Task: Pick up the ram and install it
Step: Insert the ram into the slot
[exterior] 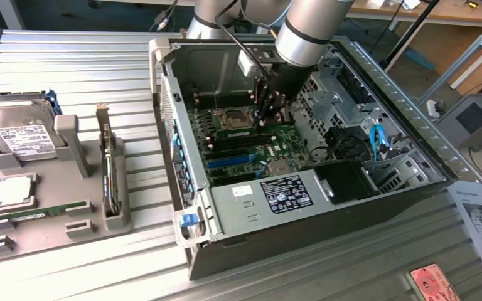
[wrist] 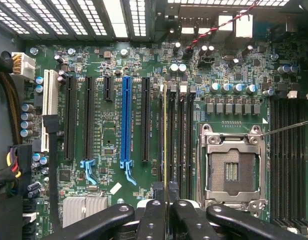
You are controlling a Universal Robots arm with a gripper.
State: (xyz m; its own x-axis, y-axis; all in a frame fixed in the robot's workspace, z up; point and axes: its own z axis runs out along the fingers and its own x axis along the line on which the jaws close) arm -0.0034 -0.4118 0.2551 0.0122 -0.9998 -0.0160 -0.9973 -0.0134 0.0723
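My gripper is shut on the ram, which I see edge-on as a thin pale-green strip running away from the black fingers. The ram lines up with the row of black memory slots between the long expansion slots and the open processor socket on the green motherboard. I cannot tell whether its lower edge touches a slot. In the exterior view the gripper hangs straight down inside the open computer case, just over the board.
The case walls, a drive cage and cables crowd around the arm. At the exterior view's left, a grey tray carries a hard drive, a square silver chip and a green stick.
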